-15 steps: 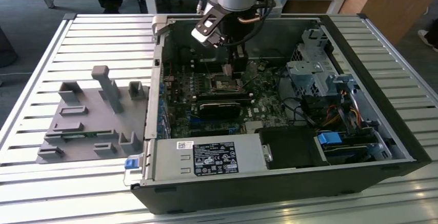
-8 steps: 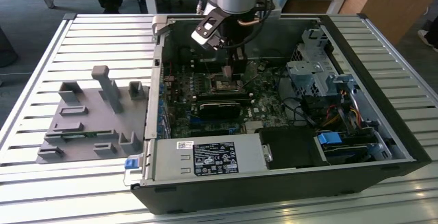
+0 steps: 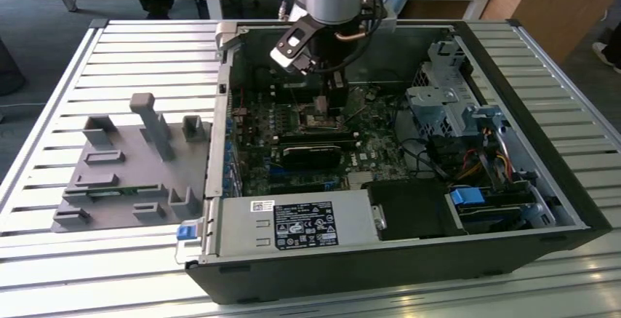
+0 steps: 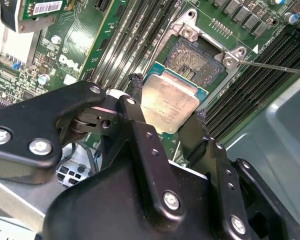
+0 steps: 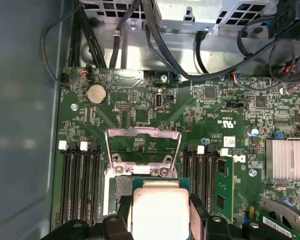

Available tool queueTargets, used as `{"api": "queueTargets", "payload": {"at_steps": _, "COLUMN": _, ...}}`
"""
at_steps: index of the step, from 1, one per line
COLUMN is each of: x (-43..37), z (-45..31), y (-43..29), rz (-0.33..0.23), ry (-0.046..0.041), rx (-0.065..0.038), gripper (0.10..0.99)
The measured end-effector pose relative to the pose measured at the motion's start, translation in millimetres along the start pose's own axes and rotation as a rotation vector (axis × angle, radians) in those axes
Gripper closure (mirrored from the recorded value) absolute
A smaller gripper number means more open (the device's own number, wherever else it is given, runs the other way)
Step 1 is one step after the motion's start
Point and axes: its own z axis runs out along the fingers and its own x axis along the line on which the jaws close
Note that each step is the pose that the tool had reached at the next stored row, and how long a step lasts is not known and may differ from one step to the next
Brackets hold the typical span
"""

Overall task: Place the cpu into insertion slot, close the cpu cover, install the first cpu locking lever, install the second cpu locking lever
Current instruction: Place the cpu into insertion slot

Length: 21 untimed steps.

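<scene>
The black two-fingered end effector [image 4: 168, 99] clamps the small flat square cpu with the pale silver-grey metal top [image 4: 167, 107] by two opposite edges. It holds the chip partly over the near edge of the square insertion slot with the dark centre and silvery rim [image 4: 196, 56], which is set into the green circuit board [image 5: 140, 100]. The thin silvery metal cpu cover frame [image 5: 144, 131] stands raised at the far side of the slot, apart from the chip. Hazards: in the second wrist view the chip appears offset from the slot and not square over it. If it is lowered in this attitude, a corner may land on the rim or the contact field and bend contacts. A grip on such narrow edges may let the chip tilt or slip. The fingers [image 4: 136, 85] stand close to the long black memory slots [image 4: 115, 55] and may foul them. Limits of observation: the chip covers most of the slot in the first wrist view. The clearance beneath the chip cannot be judged, and its orientation marks cannot be made out. A thin metal rod [image 4: 272, 66] beside the slot is cut off at the picture edge.
</scene>
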Motion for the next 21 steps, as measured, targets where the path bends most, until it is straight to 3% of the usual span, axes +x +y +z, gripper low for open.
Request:
{"api": "queueTargets", "payload": {"at_steps": 12, "x": 0.9, "z": 12.1, "y": -5.2, "rz": -0.001, "ry": 0.0001, "rx": 0.0, "gripper": 0.549}}
{"api": "queueTargets", "payload": {"at_steps": 21, "x": 1.1, "z": 15.8, "y": -5.5, "rz": -0.001, "ry": -0.001, "rx": 0.0, "gripper": 0.549}}
